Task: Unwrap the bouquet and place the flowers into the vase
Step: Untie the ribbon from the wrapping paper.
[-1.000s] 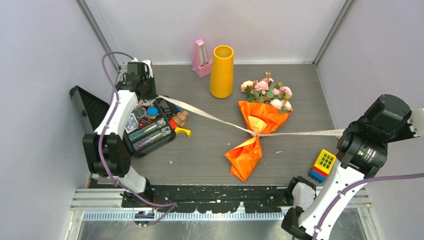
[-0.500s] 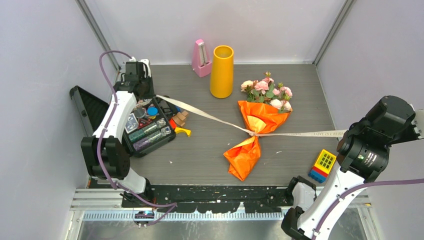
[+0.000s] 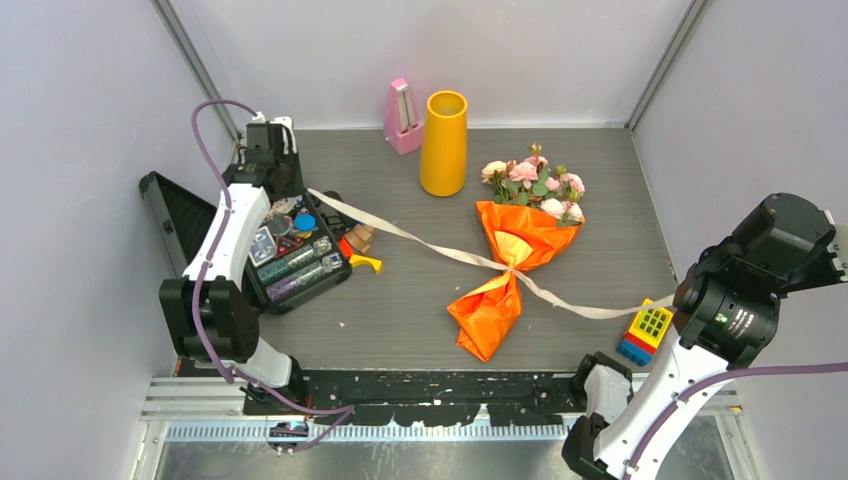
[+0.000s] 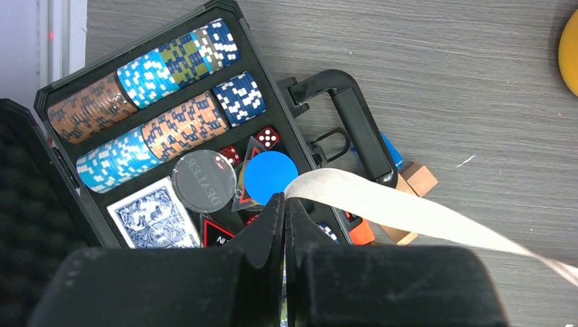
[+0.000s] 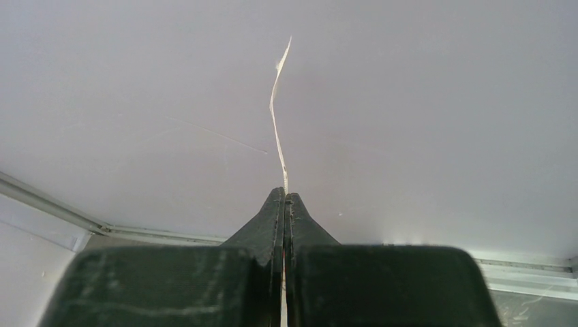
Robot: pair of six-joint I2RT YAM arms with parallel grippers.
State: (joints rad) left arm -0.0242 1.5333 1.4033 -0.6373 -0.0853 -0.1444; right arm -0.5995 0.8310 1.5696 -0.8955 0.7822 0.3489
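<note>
**A:** How far along is this?

**B:** Early. On the table the bouquet lies flat, right of centre. The orange paper is wrapped round the stems, and the heads point toward the back wall.

**A:** And the vase?

**B:** The vase stands upright at the back, near the flowers on their left. The top view shows nothing in it.

**A:** What's being worked on?

**B:** The ribbon. It crosses the bouquet's neck and sags on the right. I can't tell whether the knot has let go.

**A:** The grippers?

**B:** Both are closed tight, each pinching a ribbon end. The left gripper is above the chip case. The right gripper is off at the right, with a thin tail of ribbon poking past its tips.

**A:** What's left?

**B:** I'd say nearly everything: freeing the ribbon, opening the paper, and putting the flowers in the vase.
</note>
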